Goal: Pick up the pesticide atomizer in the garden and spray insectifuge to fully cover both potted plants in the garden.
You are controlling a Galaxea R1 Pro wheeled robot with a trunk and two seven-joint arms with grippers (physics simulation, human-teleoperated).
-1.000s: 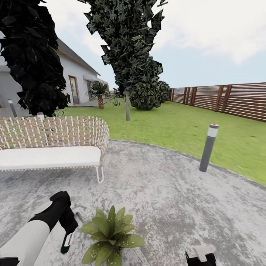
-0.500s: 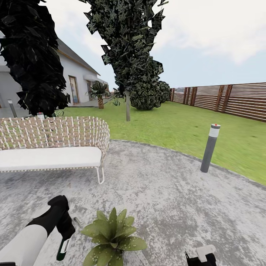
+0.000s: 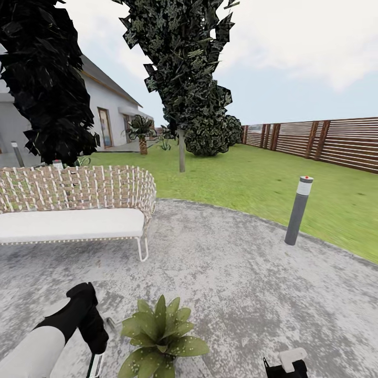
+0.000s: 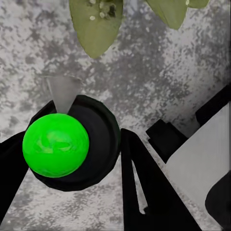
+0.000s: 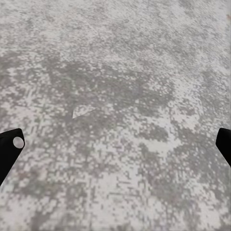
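**Atomizer held low beside the first plant**

The pesticide atomizer (image 4: 62, 144) was gripped in the left gripper (image 3: 94, 349), whose fingers (image 4: 144, 187) were closed narrowly against its dark body; from the left wrist camera a bright green round part of it faced the lens. In the head view the bottle hung at about 7 o'clock, just beside the potted plant (image 3: 160, 336) at 6 o'clock. It was probably held this near so that spray would fall on the leaves (image 4: 96, 24), which were seen close ahead of the bottle. The right gripper (image 3: 286, 365) was parked at 5 o'clock, its fingers (image 5: 9, 144) spread wide over bare paving (image 5: 120, 96).

Rough grey paving carried the plant. A wicker sofa (image 3: 73, 207) stood at 9 o'clock, a bollard light (image 3: 297, 210) at 3 o'clock, with lawn (image 3: 252, 184), slat fence (image 3: 325, 139), trees and a white house beyond.
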